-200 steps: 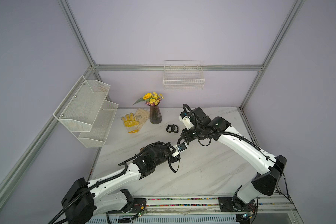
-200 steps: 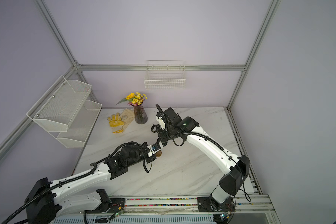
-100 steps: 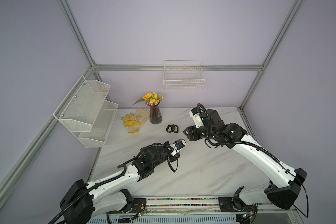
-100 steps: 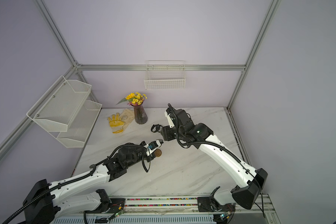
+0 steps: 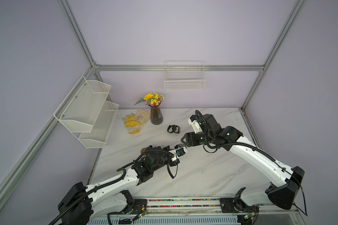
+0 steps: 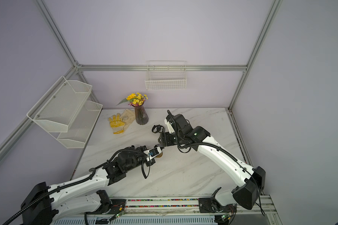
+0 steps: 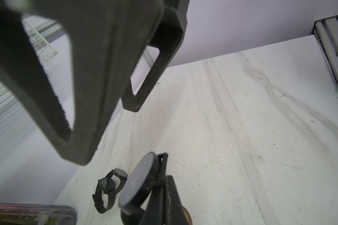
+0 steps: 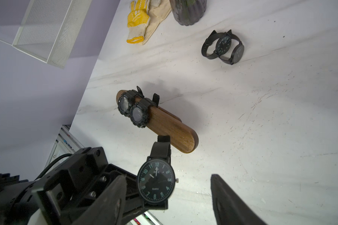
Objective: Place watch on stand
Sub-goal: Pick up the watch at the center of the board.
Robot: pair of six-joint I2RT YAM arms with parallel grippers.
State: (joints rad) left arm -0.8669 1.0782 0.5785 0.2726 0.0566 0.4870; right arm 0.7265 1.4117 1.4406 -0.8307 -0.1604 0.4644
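Observation:
My left gripper (image 7: 164, 176) is shut on the strap of a thin black watch (image 8: 156, 183), holding its dial up above the table. My right gripper (image 8: 167, 177) stands open around that dial, with its fingers apart from it on both sides. In both top views the two grippers meet mid-table, left (image 5: 177, 146) and right (image 5: 184, 141). The stand (image 8: 170, 128) is a brown wooden bar lying just beyond the held watch. Two chunky black watches (image 8: 132, 110) are wrapped round its far end. My left arm hides most of the stand (image 5: 143, 150) in both top views.
Two more thin black watches (image 8: 222, 47) lie together on the marble table (image 5: 203, 175), near a dark vase (image 5: 156, 116) of yellow flowers. A yellow glove (image 5: 131, 124) lies left of the vase. White mesh shelves (image 5: 90, 113) hang on the left wall and a wire basket (image 5: 184, 79) hangs on the back wall.
My right gripper's jaws have opened wide beside the held watch, and its elbow has swung out to the right and down. My left gripper stays shut on the strap, hardly moved.

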